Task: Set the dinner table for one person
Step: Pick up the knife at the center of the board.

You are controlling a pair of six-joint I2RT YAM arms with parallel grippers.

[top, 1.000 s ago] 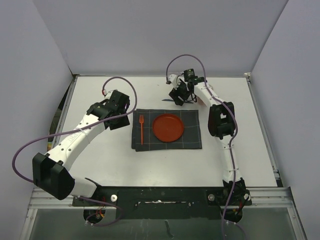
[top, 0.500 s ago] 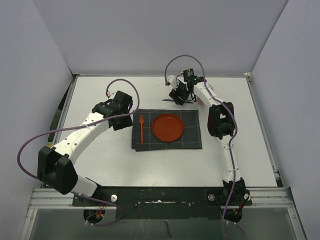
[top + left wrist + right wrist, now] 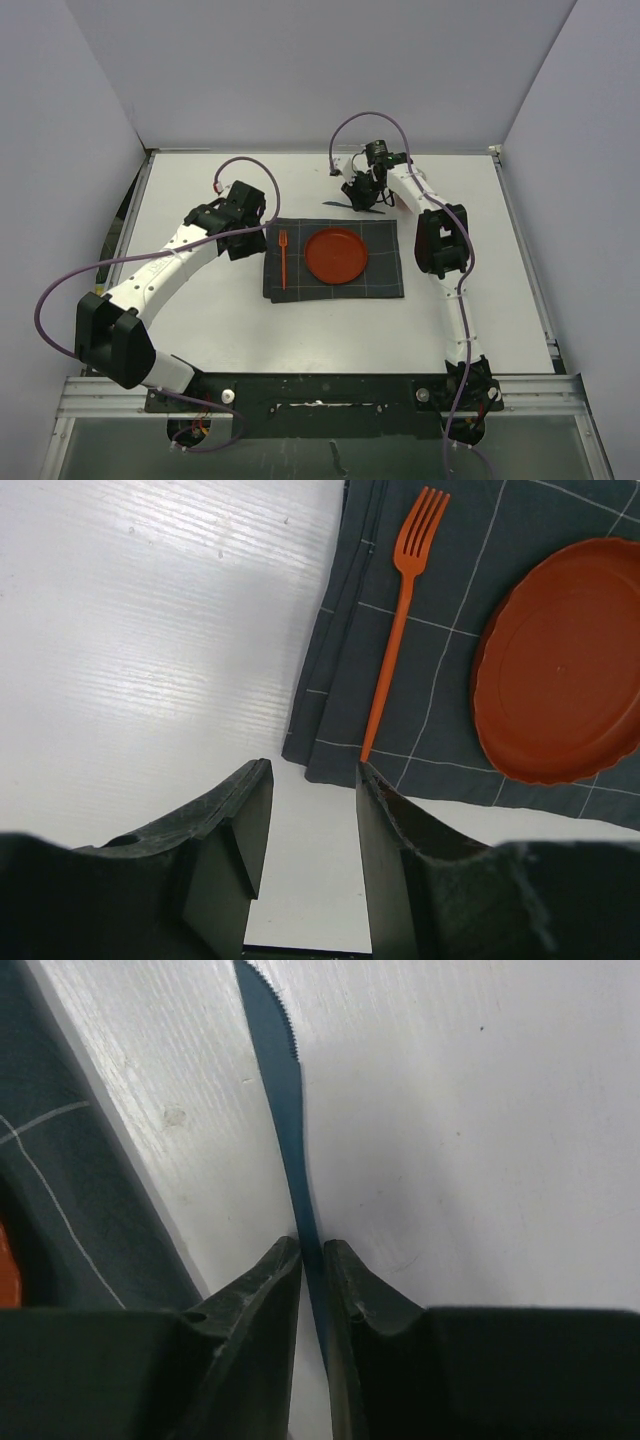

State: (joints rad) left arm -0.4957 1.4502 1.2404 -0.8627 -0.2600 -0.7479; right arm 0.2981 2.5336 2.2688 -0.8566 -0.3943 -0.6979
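On the white dinner table (image 3: 200,330) lies a dark grid-lined mat (image 3: 385,280) with an orange-red plate (image 3: 336,255) on it and an orange fork (image 3: 283,258) to the plate's left. My right gripper (image 3: 312,1250) is shut on a blue serrated knife (image 3: 280,1080), which lies on the table just beyond the mat's far edge (image 3: 60,1190). In the top view the right gripper (image 3: 362,197) is at the mat's far side. My left gripper (image 3: 312,775) hangs open and empty over bare table by the mat's left edge, close to the fork's handle (image 3: 395,630) and left of the plate (image 3: 565,670).
Metal rails (image 3: 530,270) run along the table's sides and white walls stand close around it. Something small and reddish (image 3: 401,201) shows partly behind the right arm. The left arm's purple cable (image 3: 245,165) loops above the table.
The right gripper's jaws have closed onto the knife. The left arm shifted slightly toward the mat a second ago and has since held still, jaws unchanged.
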